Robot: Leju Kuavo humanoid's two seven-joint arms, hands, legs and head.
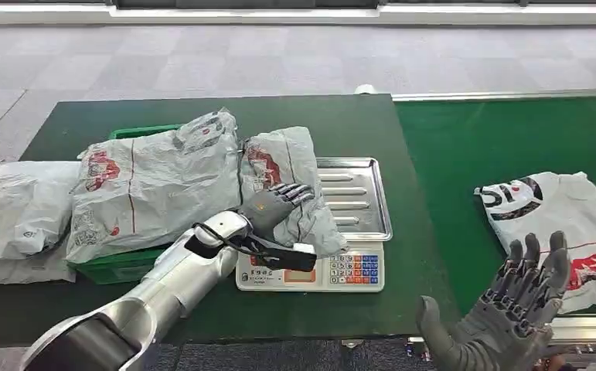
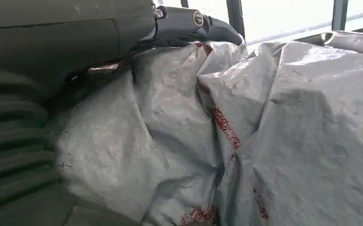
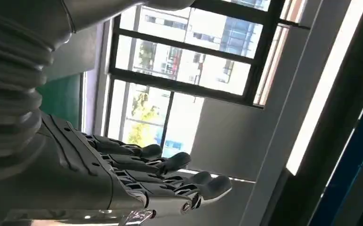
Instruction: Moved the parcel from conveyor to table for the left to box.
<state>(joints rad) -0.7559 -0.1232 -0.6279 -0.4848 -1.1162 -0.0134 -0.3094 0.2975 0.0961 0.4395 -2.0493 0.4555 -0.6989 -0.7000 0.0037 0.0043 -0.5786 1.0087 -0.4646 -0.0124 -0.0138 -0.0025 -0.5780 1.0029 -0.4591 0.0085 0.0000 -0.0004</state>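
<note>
My left hand [image 1: 277,202] rests on the parcel [image 1: 287,185] on the scale [image 1: 356,232] — boxing remains; my right hand [image 1: 511,309] hangs open, empty.

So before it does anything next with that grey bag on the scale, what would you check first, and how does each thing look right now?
1. Left hand on the grey parcel: ok, it rests on the bag.
2. Firm hold on that parcel: cannot tell; the fingers lie on top of it.
3. Parcel sits on the scale: ok, partly on the tray, partly leaning against the bag in the green bin.
4. Room in the bin: not ok, a big bag covers it.
5. Right hand free: ok, held open, holding nothing.
6. Next parcel waiting on the conveyor: ok.
</note>
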